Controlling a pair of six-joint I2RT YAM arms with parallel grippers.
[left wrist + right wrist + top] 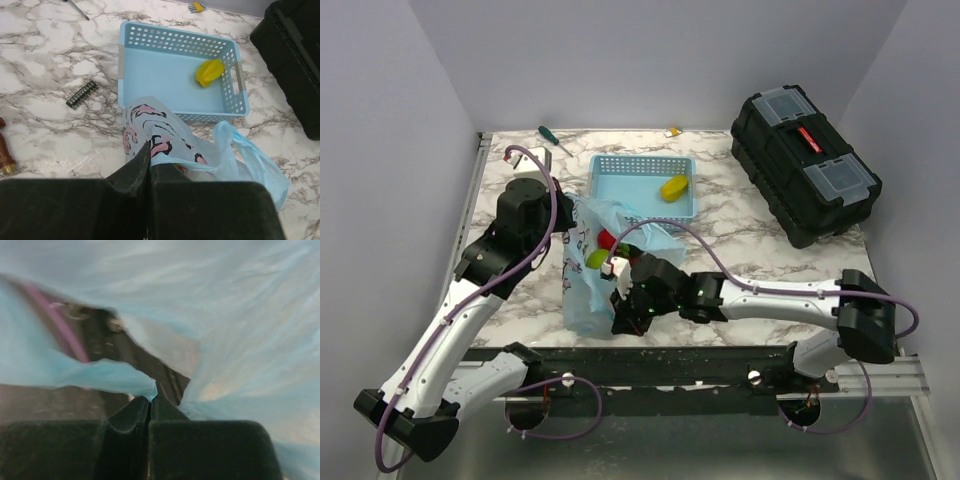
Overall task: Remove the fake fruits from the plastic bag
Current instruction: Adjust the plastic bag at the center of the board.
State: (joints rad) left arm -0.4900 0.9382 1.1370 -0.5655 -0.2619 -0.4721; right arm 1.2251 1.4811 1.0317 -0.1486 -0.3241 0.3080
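The plastic bag [586, 285] stands crumpled on the marble table in front of the basket, its mouth facing up. A red fake fruit [607, 239] and a green one [596, 259] show in the mouth. My left gripper [148, 155] is shut on the bag's printed rim [160, 142]; a bit of red fruit [181, 168] peeks just behind the fingers. At the bag's lower near side, my right gripper [153, 398] is shut on a fold of blue bag film [115, 377]. A yellow fake fruit [673, 187] lies in the light-blue mesh basket [620, 190].
A black toolbox [805, 165] fills the back right of the table. A green-handled screwdriver [555, 140] lies at the back left, with a black bit holder [81, 94] left of the basket. A brown handle [4, 152] lies at the left edge of the left wrist view.
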